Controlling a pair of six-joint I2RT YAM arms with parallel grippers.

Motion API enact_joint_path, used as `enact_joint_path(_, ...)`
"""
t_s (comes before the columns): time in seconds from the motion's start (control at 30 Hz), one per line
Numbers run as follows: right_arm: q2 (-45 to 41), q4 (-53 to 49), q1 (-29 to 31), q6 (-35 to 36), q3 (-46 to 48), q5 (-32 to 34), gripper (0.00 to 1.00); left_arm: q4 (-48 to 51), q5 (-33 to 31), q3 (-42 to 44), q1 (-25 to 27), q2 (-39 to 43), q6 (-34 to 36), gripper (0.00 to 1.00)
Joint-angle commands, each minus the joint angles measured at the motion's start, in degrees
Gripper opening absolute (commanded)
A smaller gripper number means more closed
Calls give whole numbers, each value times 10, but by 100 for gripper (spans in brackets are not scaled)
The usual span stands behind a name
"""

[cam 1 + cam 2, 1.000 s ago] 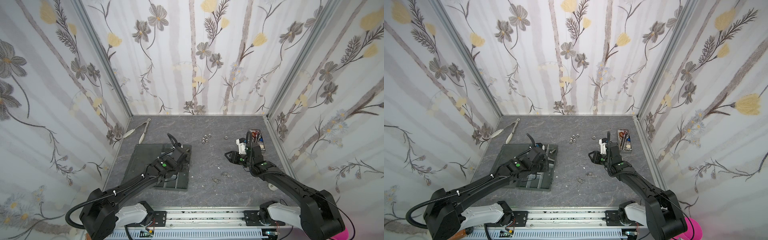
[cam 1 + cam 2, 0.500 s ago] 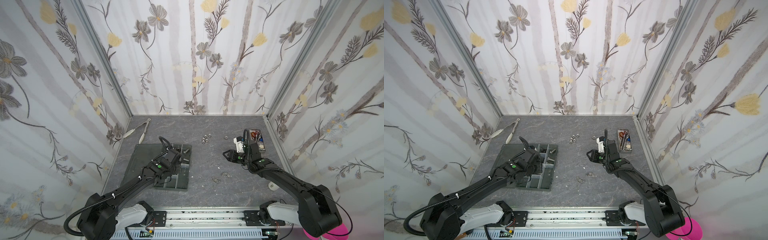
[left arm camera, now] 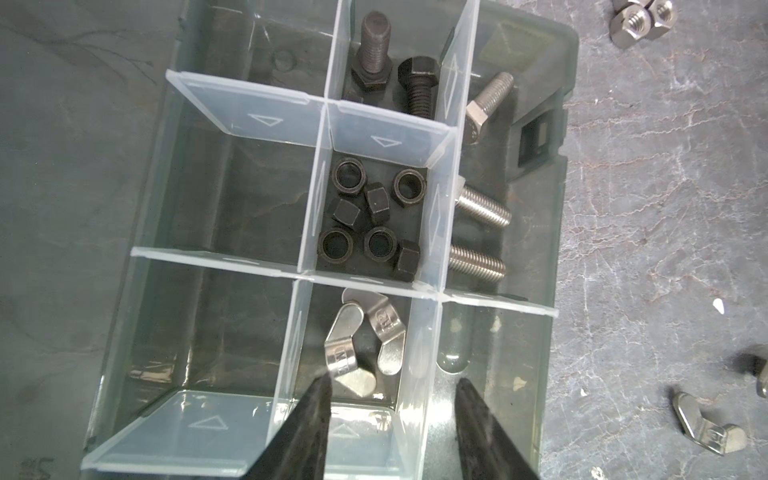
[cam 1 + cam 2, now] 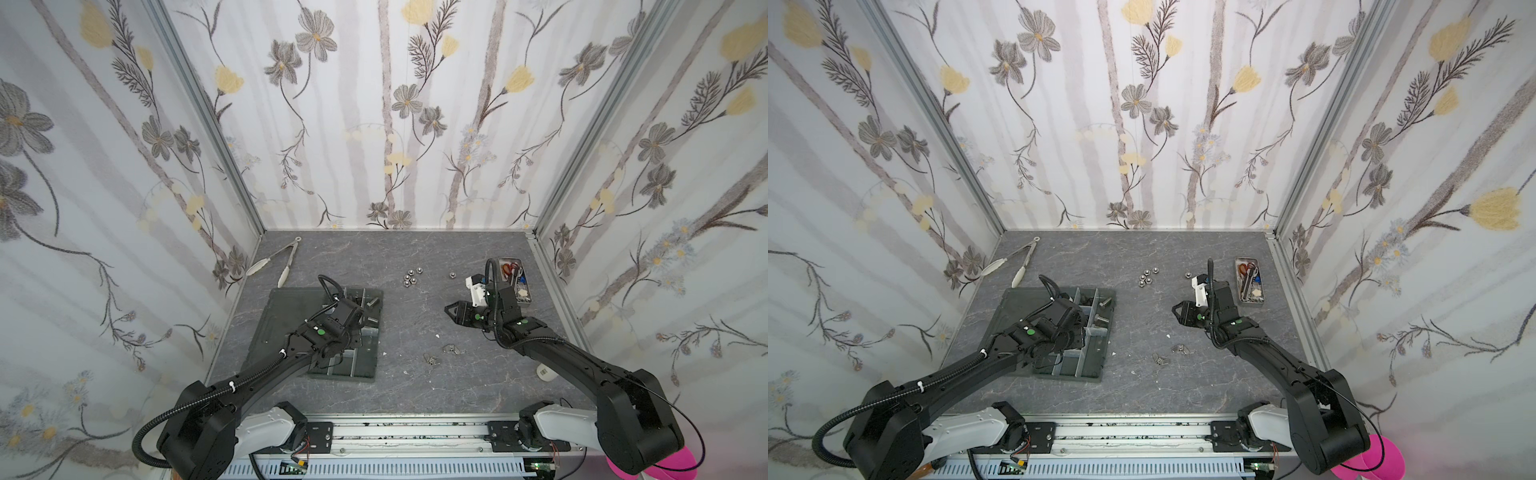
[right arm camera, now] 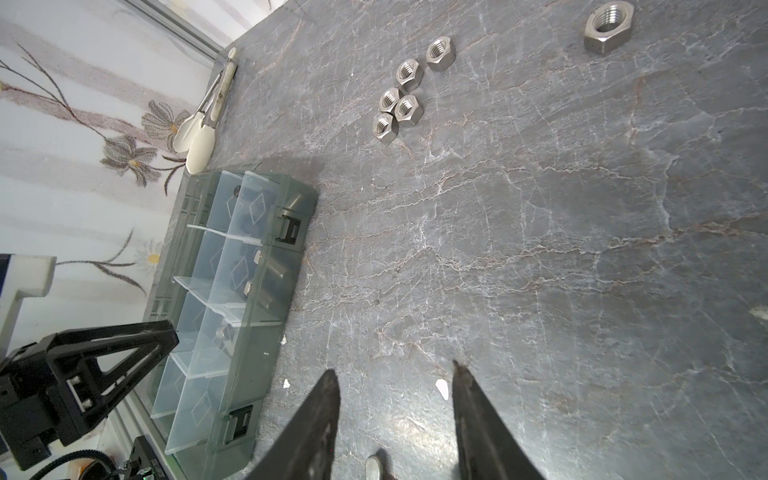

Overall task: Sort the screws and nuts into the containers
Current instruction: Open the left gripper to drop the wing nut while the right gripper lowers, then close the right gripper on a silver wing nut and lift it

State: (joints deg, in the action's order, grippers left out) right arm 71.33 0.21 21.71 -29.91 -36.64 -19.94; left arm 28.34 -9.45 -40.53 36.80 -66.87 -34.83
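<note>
My left gripper [image 3: 392, 380] is open over the organiser tray [image 3: 565, 83], above a cell holding two silver wing nuts [image 3: 361, 345]; nothing sits between its fingers. Other containers hold black nuts [image 3: 370, 216], black screws [image 3: 374, 45] and silver screws [image 3: 482, 205]. In both top views the left gripper [image 4: 359, 322] [image 4: 1075, 328] hangs over the tray [image 4: 291, 316]. My right gripper [image 5: 392, 368] [image 4: 451, 309] is open and empty above bare table. Silver hex nuts [image 5: 399, 104] [image 4: 411, 277] and two wing nuts [image 4: 453, 350] [image 4: 1160, 359] lie loose on the table.
Metal tongs [image 4: 286, 257] lie at the back left by the wall. A narrow metal tray with scissors [image 4: 515, 278] stands at the back right, behind my right arm. A small white object [image 4: 546, 372] lies near the right arm. Flowered walls close in three sides.
My left gripper has shifted a little to the left over the tray and its jaws have opened. The right gripper has barely moved.
</note>
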Motion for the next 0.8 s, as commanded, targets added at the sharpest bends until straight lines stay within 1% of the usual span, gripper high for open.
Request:
enact_joint_path(0.0, -10, -16, 5, 13, -6, 18, 46, 4, -10, -8, -2, 11, -6, 50)
enact_joint_path(0.1, -15, -39, 16, 22, -15, 29, 46, 15, -17, -21, -2, 23, 2, 55)
enact_joint_path(0.17, -15, -54, 27, 28, -23, 35, 47, 20, -22, -32, -2, 34, 10, 61)
enact_joint_path(0.23, -14, -66, 43, 34, -30, 43, 50, 22, -21, -43, -3, 44, 22, 69)
enact_joint_path(0.33, -12, -83, 70, 45, -37, 59, 54, 21, -20, -59, -3, 55, 39, 76)
enact_joint_path(0.4, -9, -95, 89, 52, -41, 70, 56, 16, -18, -67, -2, 59, 49, 79)
enact_joint_path(0.63, 8, -134, 137, 73, -48, 78, 57, -7, -8, -79, -3, 66, 69, 84)
enact_joint_path(0.77, 12, -144, 153, 82, -39, 78, 57, -17, -9, -79, -3, 71, 77, 86)
